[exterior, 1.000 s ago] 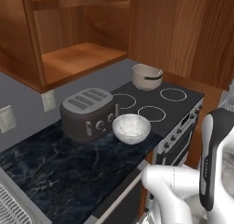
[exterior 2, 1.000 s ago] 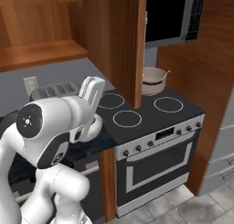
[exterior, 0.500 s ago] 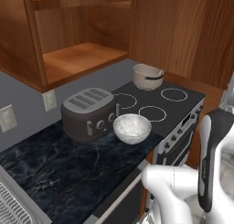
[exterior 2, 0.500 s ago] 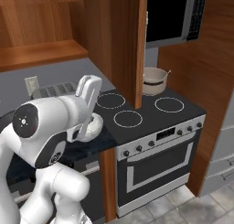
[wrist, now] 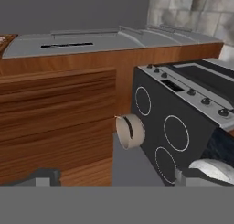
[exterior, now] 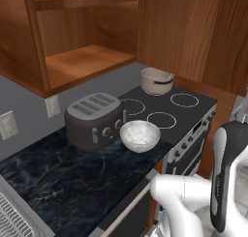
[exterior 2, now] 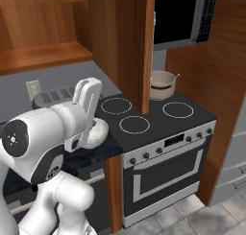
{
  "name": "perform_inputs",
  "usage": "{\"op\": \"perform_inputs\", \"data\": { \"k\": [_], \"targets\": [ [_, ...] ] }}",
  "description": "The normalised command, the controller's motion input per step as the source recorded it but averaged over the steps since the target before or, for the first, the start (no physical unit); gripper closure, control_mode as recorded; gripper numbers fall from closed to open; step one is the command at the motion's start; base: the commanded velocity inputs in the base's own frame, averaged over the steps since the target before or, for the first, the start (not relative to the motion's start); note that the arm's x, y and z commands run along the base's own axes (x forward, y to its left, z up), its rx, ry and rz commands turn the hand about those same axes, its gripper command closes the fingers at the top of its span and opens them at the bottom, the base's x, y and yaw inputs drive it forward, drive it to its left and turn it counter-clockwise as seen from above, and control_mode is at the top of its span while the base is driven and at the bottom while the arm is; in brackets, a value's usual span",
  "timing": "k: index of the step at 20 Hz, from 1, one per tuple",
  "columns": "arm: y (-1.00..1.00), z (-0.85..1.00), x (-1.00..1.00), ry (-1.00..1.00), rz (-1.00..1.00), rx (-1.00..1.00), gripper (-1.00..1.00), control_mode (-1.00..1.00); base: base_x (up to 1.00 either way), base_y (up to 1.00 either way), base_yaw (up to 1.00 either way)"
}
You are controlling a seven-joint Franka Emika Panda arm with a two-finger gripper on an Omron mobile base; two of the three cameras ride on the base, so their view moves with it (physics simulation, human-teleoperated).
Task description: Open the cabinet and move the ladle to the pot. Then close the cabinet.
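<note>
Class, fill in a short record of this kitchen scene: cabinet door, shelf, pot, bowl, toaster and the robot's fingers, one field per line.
cabinet door: open, swung out edge-on
shelf: bare wood, no ladle seen on it
pot: on the stove's back burner, thin handle sticking out over its rim
bowl: white, on the counter by the stove
toaster: dark, left of the bowl
fingers: apart, nothing between them

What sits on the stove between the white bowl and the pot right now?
Nothing stands there: in the left base view the stretch from the bowl to the pot is bare black stovetop with burner rings. The toaster sits off to the side.
</note>
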Motion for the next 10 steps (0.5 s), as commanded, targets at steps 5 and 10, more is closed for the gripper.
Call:
{"op": "perform_inputs", "data": {
  "k": [5, 10],
  "targets": [
    [-0.25, 0.47, 0.00, 0.00, 0.02, 0.01, -1.00, -1.00, 0.00, 0.00, 0.00],
    [-0.47, 0.45, -0.02, 0.00, 0.09, 0.03, -1.00, -1.00, 0.00, 0.00, 0.00]
  ]
}}
